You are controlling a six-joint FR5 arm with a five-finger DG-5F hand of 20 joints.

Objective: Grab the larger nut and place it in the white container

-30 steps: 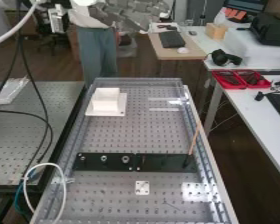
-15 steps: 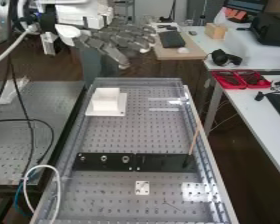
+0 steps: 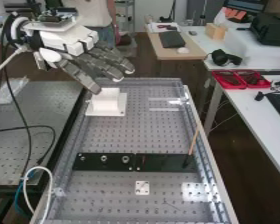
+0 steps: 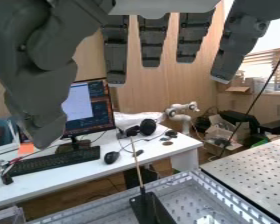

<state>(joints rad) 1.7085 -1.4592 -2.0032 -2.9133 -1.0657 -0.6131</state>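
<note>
Near me on the bench in the high view, just beyond a small white square plate, lies the flat black bar (image 3: 93, 163), and the larger metal nut (image 3: 104, 158) is standing on it between the smaller nut (image 3: 82, 158) and the round steel bearing (image 3: 125, 159); none of the three has shifted over these frames. Farther along I have the white box-shaped container (image 3: 107, 103) on its white square plate (image 3: 121, 111), also unmoved. What has changed is the dark grey hand (image 3: 97, 64): it has come lower in the high view, from the top edge to just by the container, though I can't judge its height over the bench. I read that as the approach, with the grasp still ahead. Its fingers are nearly straight and spread, with nothing between them, and the wrist view bears that out. From the hand, my nut is well apart, back toward the near end, past the container. The wrist view looks out to a white desk (image 4: 137, 155) with a black monitor (image 4: 89, 107), so I think I need to bring the hand nearer and turn it down before closing on that nut alone, sparing its neighbours.
</note>
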